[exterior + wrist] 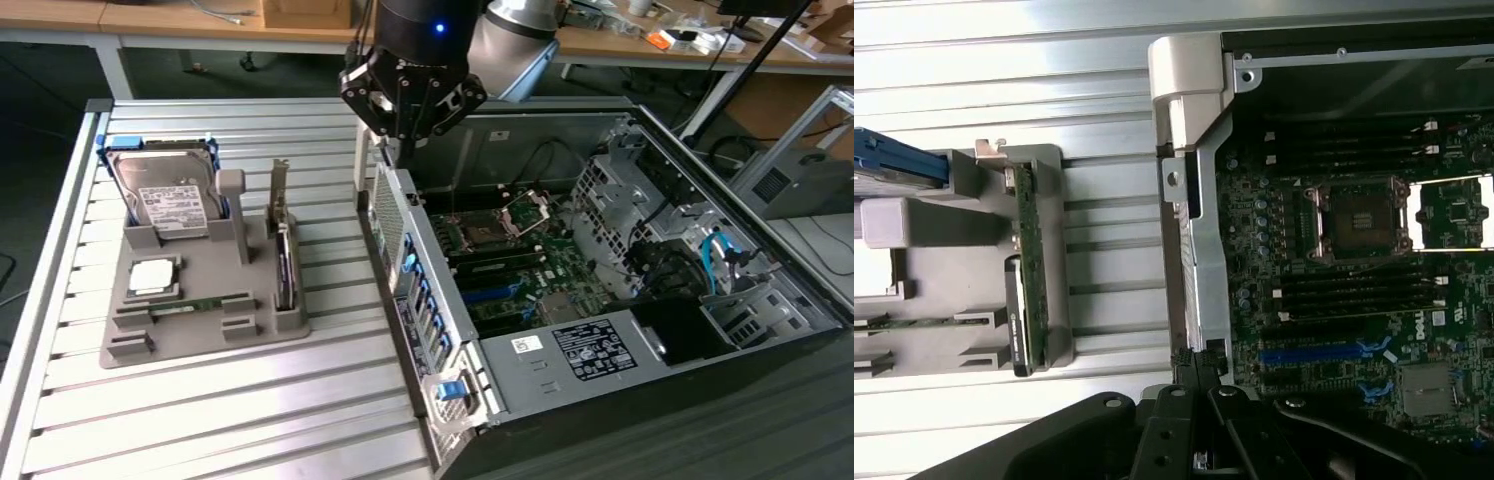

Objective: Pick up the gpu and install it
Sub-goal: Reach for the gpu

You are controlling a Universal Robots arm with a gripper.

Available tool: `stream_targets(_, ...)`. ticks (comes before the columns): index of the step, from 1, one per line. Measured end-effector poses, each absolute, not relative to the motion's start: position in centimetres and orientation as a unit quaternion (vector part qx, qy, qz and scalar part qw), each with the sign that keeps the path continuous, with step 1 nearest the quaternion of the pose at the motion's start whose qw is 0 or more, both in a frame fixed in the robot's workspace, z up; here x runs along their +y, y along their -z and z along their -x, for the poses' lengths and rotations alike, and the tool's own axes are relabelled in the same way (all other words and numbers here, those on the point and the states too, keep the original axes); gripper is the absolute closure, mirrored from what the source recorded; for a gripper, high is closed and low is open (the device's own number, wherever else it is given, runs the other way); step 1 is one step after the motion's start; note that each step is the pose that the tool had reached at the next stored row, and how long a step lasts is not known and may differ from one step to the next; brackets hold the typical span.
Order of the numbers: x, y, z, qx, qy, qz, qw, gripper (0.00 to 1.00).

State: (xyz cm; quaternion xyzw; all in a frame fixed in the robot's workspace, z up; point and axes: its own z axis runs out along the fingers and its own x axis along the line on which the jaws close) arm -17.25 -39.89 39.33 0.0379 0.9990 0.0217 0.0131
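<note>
One arm: a lone robot arm hung over the left wall of the open computer case (416,270), with its pincer (396,148) pointing down.
Pincer state: clenched, fingertips drawn together and nothing held between them. Seen from the wrist, the pincer (1201,368) hovered just above the computer case (1194,200) at its left wall.
Gpu: the gpu (284,255) stood on its long edge in the grey holder (200,340), along the holder's side nearest the case, with its silver bracket sticking upward. It was untouched and well apart from the pincer.
Gpu from the wrist: the gpu (1030,260) showed as a thin green and dark strip along the edge of the grey holder (944,260).
Hard drive: the hard drive (167,195) stood upright in the holder with its white label showing.
Processor chip: the processor chip (154,275) lay flat on the holder, just beside the hard drive.
Memory stick: the memory stick (200,305) sat in a low slot of the holder.
Motherboard: the motherboard (514,270) lay exposed inside the case, with the socket (481,235) near its middle.
Worktop: the ribbed metal worktop (267,400) carried the holder at the exterior view's left and the case at its right.
</note>
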Motion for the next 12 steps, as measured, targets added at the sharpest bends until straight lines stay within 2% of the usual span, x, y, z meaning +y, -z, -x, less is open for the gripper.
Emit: stream_targets(12,-39.89,-39.33,17.87,0.999,-0.022,-0.038,0.013,0.89)
